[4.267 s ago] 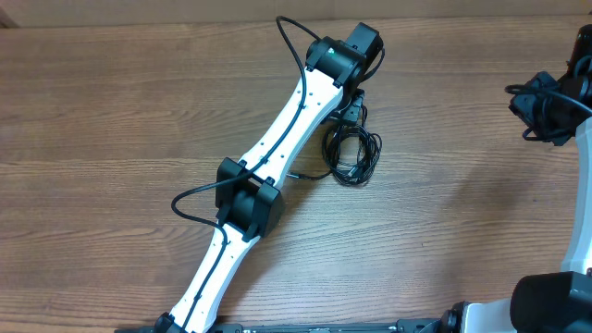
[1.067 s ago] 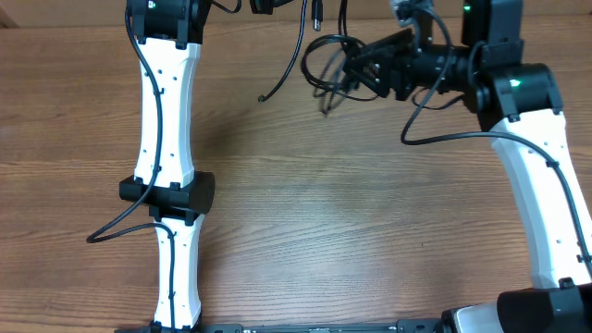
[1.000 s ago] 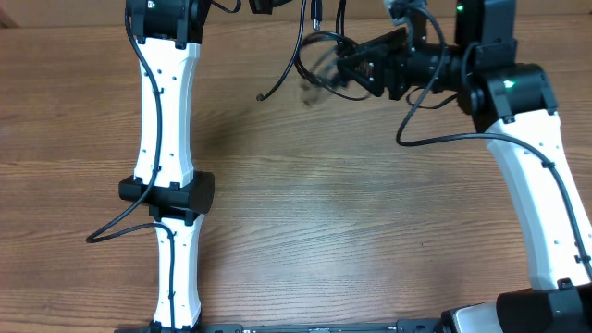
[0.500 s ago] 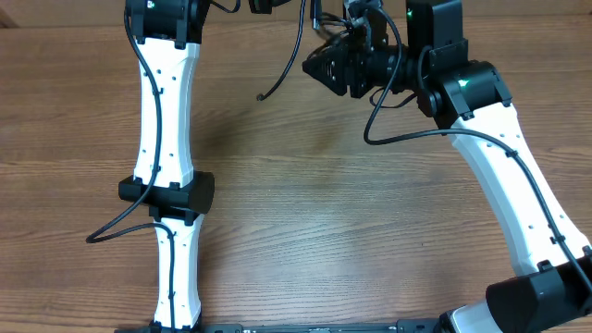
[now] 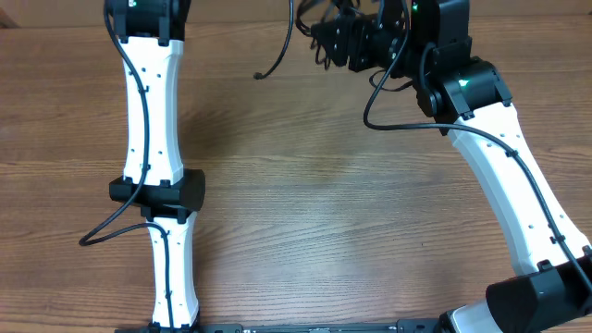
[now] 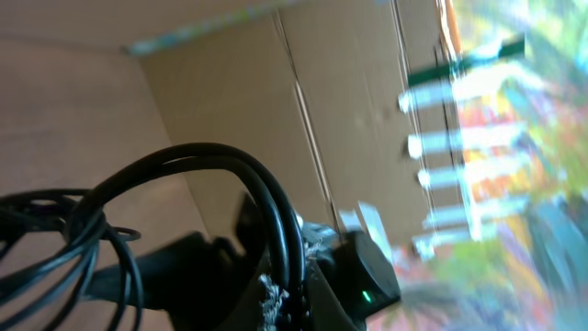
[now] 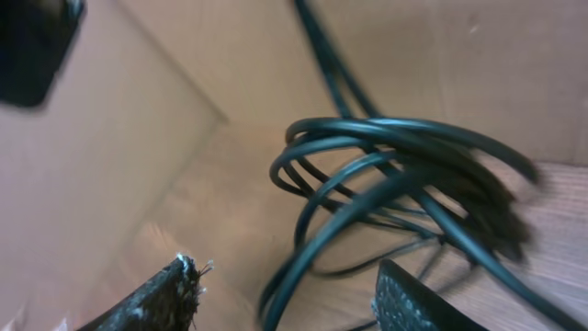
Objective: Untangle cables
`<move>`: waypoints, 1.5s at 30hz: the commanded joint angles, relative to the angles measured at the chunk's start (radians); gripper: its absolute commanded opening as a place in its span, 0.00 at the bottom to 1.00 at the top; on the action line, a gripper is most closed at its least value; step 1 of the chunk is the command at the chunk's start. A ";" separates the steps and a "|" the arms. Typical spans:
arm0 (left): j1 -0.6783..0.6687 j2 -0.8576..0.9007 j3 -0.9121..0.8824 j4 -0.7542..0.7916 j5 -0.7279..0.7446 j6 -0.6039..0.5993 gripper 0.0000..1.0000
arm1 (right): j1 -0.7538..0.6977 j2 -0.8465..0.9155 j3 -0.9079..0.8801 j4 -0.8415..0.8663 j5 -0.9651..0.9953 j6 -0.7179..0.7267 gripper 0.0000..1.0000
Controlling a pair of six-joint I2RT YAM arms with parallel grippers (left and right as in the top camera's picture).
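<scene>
The table [image 5: 314, 213] middle lies open; cables [image 7: 404, 129], seemingly looped, hang across the far edge.

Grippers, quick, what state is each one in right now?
Left gripper: closed on the cables.
Right gripper: open, holding nothing, cables just ahead of it.

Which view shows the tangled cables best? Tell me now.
Right wrist: the cables fill the frame as clear loops. Overhead shows only a clump at the top edge beside the right gripper, plus one dangling end. Left wrist shows a few strands, cropped close.
</scene>
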 commanded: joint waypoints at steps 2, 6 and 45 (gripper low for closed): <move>0.001 -0.003 0.012 0.003 -0.097 0.016 0.04 | 0.004 0.027 0.021 0.077 0.072 0.206 0.56; 0.000 -0.003 0.012 0.003 -0.100 -0.005 0.04 | 0.033 0.071 0.021 0.139 0.071 0.252 0.55; 0.542 -0.141 0.060 -0.862 -0.071 0.748 0.04 | -0.422 -0.052 0.022 -0.401 0.253 -0.093 0.04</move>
